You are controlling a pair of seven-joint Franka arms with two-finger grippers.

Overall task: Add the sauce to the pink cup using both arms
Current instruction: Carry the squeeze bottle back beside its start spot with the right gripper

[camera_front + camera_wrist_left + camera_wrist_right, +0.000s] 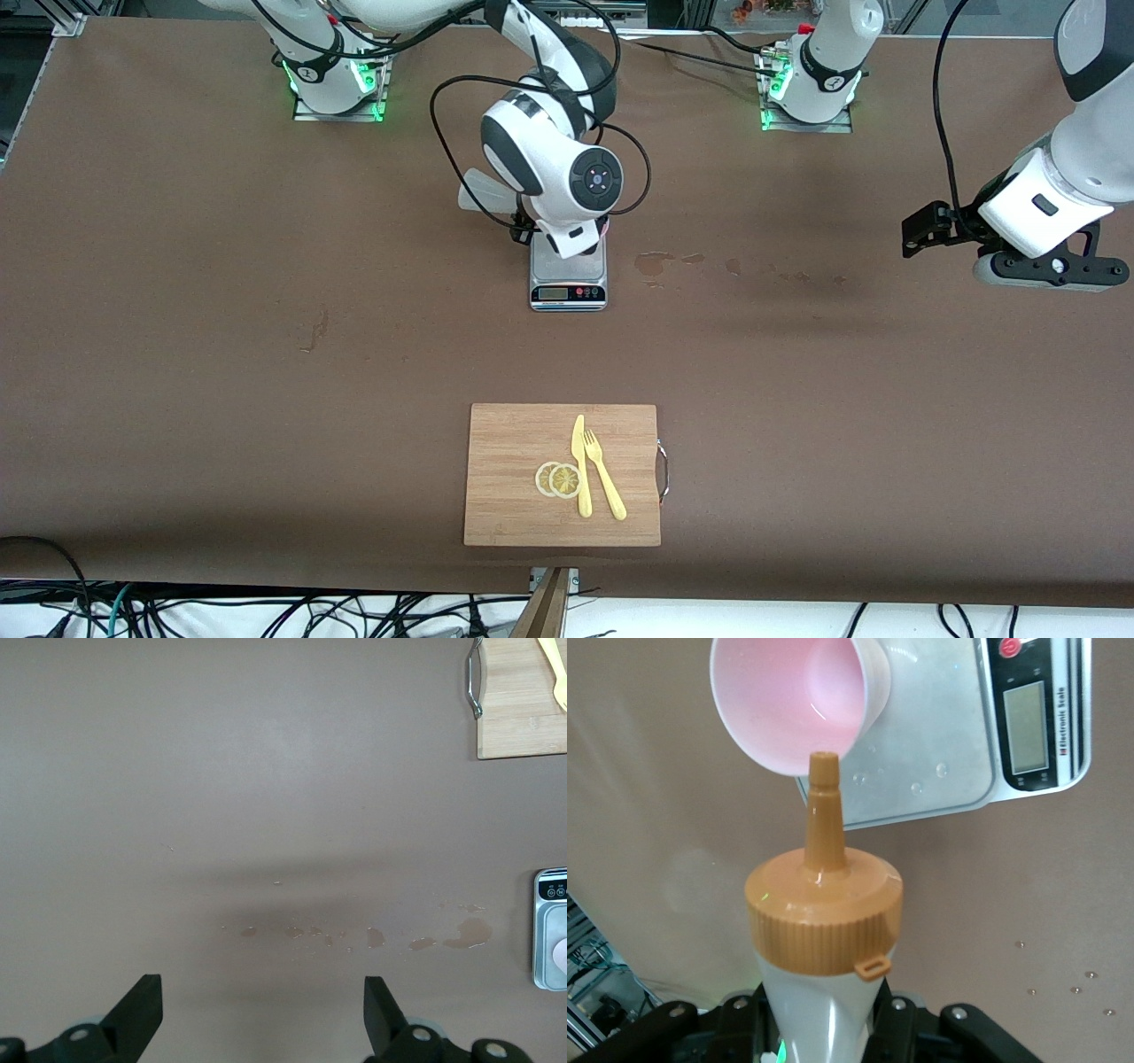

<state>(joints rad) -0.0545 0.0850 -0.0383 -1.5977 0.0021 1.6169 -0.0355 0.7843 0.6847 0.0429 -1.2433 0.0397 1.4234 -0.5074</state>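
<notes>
While right gripper (824, 1028) clamps sauce (824, 930), nozzle aims into cup (793, 700) on scale (983, 735); left gripper (263, 1014) waits, jaws apart, over bare table (266, 771).

A wide table covered with a plain brown surface (177, 354) carries everything. Near its middle stands a small silver digital kitchen scale (568, 285) with a dark display strip. Just beside the scale, toward the left arm's end, there are some wet brownish stains (656, 262) on the cover. Nearer to the front camera lies a rectangular bamboo cutting board (514, 443) with a metal handle.
</notes>
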